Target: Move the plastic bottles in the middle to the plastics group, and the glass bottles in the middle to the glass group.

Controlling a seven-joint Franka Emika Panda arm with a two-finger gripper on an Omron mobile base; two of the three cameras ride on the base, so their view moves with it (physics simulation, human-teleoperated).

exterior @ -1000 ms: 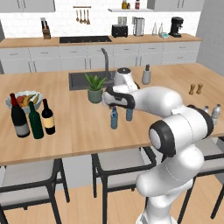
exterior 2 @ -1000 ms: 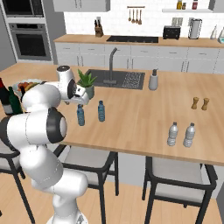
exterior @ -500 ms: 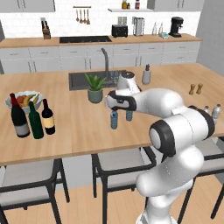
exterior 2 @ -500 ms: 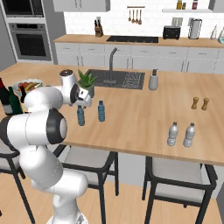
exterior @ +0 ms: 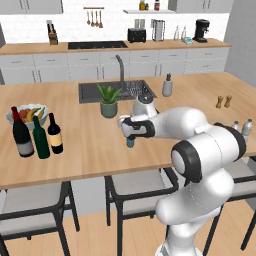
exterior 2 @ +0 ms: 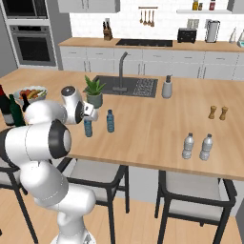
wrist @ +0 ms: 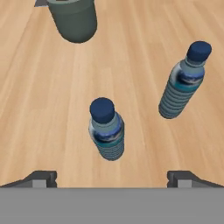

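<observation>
On the wooden island counter point(exterior 2: 157, 124), near the middle and towards its front edge, stand the two blue plastic bottles. The nearer blue bottle point(wrist: 106, 129) is upright just ahead of the gripper point(wrist: 112, 177), whose jaws are spread fully wide and grasp nothing; the fingertips point(wrist: 43, 177) are above it and well clear on either side. The second blue bottle point(exterior 2: 110, 121) stands just beside it, apart, with bare wood all round. Behind them a potted plant point(exterior 2: 94, 91) sits in a grey-green pot next to the sink point(exterior 2: 125, 86). At the counter's left end is the glass group, a big dark wine bottle point(exterior: 21, 133) and a slim green bottle point(exterior: 40, 138), with the smaller wine bottle with a yellowish label point(exterior: 55, 134) close beside them, in front of a fruit bowl point(exterior: 29, 115) holding fruit. Far to the right, near the front edge, the pale grey bottle pair point(exterior 2: 198, 146) stands, wide open wood between it and the blue bottles. Salt and pepper shakers point(exterior 2: 218, 112) sit further back.
</observation>
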